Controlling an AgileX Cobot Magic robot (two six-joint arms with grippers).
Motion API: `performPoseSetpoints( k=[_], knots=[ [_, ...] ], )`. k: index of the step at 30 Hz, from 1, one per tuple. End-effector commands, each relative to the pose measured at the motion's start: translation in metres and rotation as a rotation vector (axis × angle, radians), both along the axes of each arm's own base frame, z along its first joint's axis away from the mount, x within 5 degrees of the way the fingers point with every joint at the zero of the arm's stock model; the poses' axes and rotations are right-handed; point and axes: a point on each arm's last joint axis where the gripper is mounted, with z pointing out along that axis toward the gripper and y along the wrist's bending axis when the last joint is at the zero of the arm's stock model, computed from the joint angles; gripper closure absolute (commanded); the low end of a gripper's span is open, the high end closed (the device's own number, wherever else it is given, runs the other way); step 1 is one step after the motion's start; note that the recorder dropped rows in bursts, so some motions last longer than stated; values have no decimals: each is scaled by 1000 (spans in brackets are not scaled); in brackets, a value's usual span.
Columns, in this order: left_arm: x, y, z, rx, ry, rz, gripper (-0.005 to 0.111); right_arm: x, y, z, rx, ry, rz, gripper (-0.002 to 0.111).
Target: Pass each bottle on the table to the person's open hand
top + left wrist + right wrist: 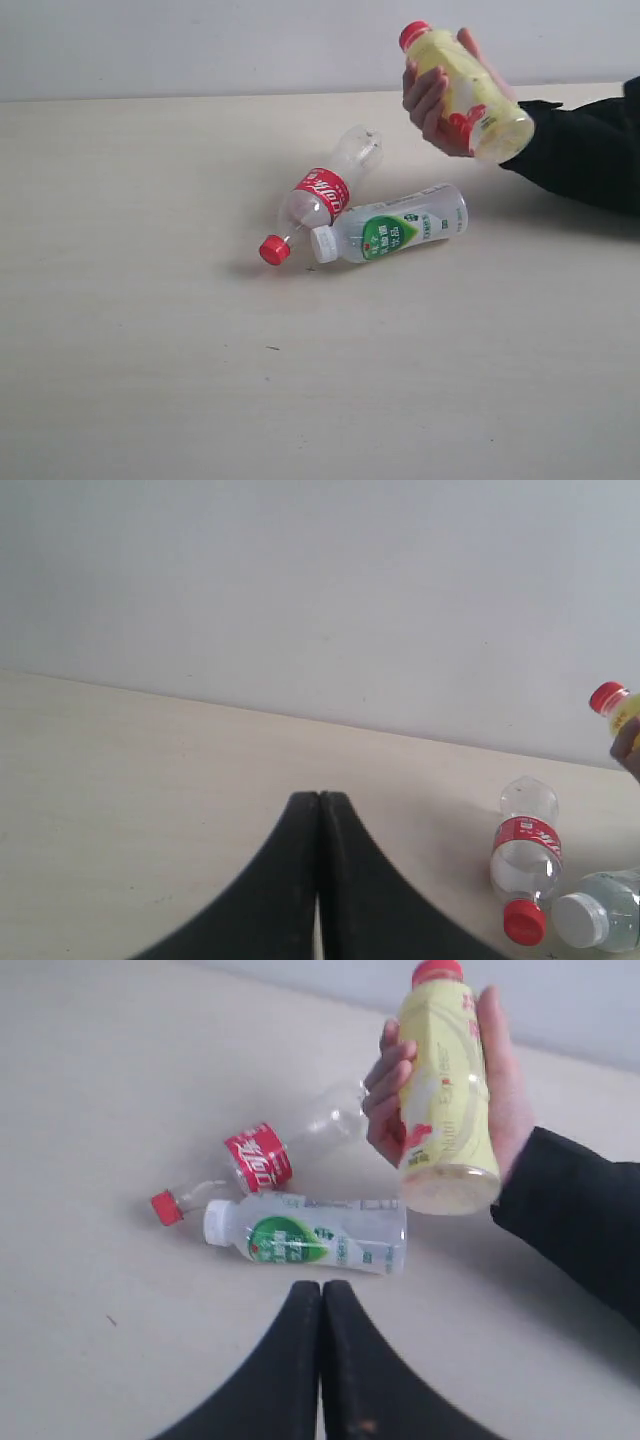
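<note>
**Tech 1:** Check the left gripper (318,798) first. In the left wrist view you see its two black jaws pressed flat together, tip to tip, with nothing between them. It hangs over a bare part of the desk (150,350), well apart from the bottles.

**Tech 2:** Confirm the same for the right gripper (321,1285). Its jaws are closed on each other and hold nothing. In the right wrist view the green-white label bottle (395,230) lies on the desk ahead of them.

**Tech 1:** Now locate the yellow-wrapped bottle (470,90). You find it at the right rear of the exterior view, held off the desk in the person's hand (430,100). The fingers curl round its body. It is tilted, with its red cap uppermost and its base lower and to the right. A black sleeve (585,150) runs from the wrist to the right edge.

**Tech 2:** Two bottles lie on their sides near the middle of the desk. The red label bottle (322,195) points its red cap to the front left and its base to the rear. The green-white label bottle sets its white cap just beside that bottle's neck and its base to the right. You cannot tell whether the two touch.
</note>
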Motion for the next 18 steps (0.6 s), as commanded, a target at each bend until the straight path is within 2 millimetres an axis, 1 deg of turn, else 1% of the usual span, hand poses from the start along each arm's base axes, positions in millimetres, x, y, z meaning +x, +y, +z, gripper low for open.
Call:
performPoseSetpoints(
  k=[1, 4, 7, 10, 14, 18],
  knots=[
    [0, 0, 1, 4, -9, -4, 107, -62, -14, 0, 114, -200, 15, 108],
    [0, 0, 1, 4, -9, -4, 107, -78, -19, -11, 106, -246, 21, 108],
    [0, 0, 1, 4, -9, -4, 107, -85, -21, -21, 110, -250, 23, 108],
    [0, 0, 1, 4, -9, -4, 107, -82, -20, -32, 107, -216, 20, 108],
    [0, 0, 1, 4, -9, -4, 107, -78, -17, -41, 186, -208, 1, 108],
    [0, 0, 1, 4, -9, -4, 107, -75, -16, -39, 268, -241, -23, 108]
  ],
)
